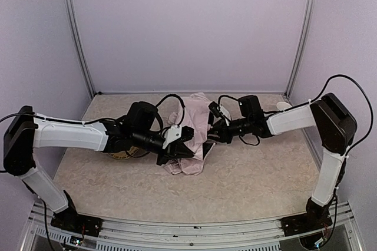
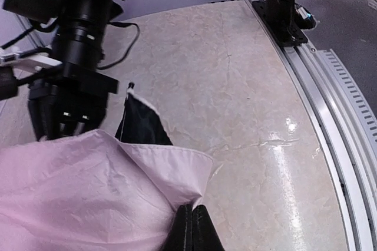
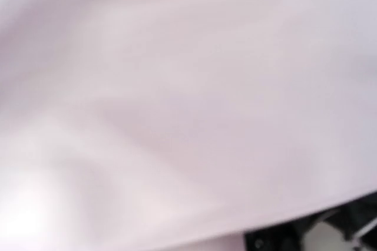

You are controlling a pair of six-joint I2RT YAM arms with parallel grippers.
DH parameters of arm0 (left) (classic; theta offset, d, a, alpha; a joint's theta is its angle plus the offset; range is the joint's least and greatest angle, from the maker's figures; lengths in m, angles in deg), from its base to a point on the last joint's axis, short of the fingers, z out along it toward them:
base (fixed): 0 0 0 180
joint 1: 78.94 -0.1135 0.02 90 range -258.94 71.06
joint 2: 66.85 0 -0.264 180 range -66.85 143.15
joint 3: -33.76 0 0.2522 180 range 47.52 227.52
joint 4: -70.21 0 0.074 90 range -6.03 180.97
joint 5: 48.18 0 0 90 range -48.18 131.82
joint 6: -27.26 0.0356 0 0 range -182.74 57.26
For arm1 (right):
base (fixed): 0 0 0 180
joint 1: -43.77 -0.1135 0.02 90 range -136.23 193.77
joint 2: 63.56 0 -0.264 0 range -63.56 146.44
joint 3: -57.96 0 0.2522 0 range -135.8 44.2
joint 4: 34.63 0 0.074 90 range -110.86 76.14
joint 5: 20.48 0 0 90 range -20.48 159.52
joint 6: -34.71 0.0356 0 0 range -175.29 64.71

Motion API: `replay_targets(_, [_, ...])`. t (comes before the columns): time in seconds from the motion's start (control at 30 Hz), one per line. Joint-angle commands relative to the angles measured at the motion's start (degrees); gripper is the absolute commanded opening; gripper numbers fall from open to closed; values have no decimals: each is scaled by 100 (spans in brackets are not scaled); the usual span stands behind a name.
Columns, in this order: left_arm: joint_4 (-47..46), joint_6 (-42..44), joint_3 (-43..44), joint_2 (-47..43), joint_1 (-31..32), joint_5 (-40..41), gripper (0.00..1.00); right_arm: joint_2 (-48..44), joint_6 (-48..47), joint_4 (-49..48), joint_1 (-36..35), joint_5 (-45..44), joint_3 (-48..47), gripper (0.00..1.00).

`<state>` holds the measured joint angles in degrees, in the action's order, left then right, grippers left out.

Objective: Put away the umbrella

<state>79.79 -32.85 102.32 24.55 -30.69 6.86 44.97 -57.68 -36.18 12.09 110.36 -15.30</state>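
The fingers of the right gripper (image 1: 213, 132) are buried in the cloth of the umbrella (image 1: 193, 122). Its own camera shows only blurred pink cloth very close, with a dark piece at the lower right corner that I cannot identify. So I cannot tell if these jaws are released or clenched.

Only the tips of the left gripper (image 2: 192, 224) appear in its wrist view. The two black fingers are pressed together with no gap, and the edge of the pink cloth meets them there, so they are grasping the umbrella.

The umbrella hangs in a loose crumpled bunch over the middle of the table (image 1: 259, 168), between the two grippers. A black part of it sticks out beside the pink cloth. Under the left arm a yellow tray (image 1: 121, 155) shows only partly.

The table is beige with a marble pattern. A metal rail (image 2: 330, 115) runs along its near edge, and plain pale purple walls (image 1: 188, 27) stand around it.
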Motion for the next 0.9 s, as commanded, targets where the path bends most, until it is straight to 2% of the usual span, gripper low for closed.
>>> replay_targets(0.0, [270,448,-202,-112,389,387,0,-553,-531,-142,188,-155,-416,0])
replay_targets(0.17, [272,505,-237,41,418,633,0,-775,-854,-25,213,-223,-457,0])
replay_targets(0.23, [226,481,-223,112,431,981,9,-867,-859,-36,232,-140,-461,0])
replay_targets(0.3, [188,394,-172,50,431,1227,27,-970,-852,-27,248,-126,-480,0])
replay_targets(0.37, [118,323,-183,-211,427,1286,51,-1074,-937,33,250,-235,-512,0])
replay_targets(0.43, [-15,286,-315,-669,399,1132,67,-1185,-1060,79,265,-357,-531,0])
replay_targets(0.47, [-111,256,-416,-911,336,955,72,-1237,-1116,88,267,-424,-532,0])
replay_targets(0.53, [-404,41,-680,-1426,82,412,77,-1343,-1260,104,284,-552,-529,0])
replay_targets(0.63, [-1135,-612,-1129,-2112,-634,-682,81,-1527,-1446,83,294,-834,-527,0])
replay_targets(0.7, [-1698,-925,-1518,-2302,-1066,-892,83,-1631,-1557,48,310,-942,-517,0])
replay_targets(0.77, [-2145,-1136,-1794,-2101,-1474,-857,82,-1735,-1636,25,326,-990,-532,0])
replay_targets(0.87, [-2072,-1456,-1582,-1283,-1715,-895,78,-1867,-1683,-1,367,-985,-589,0])
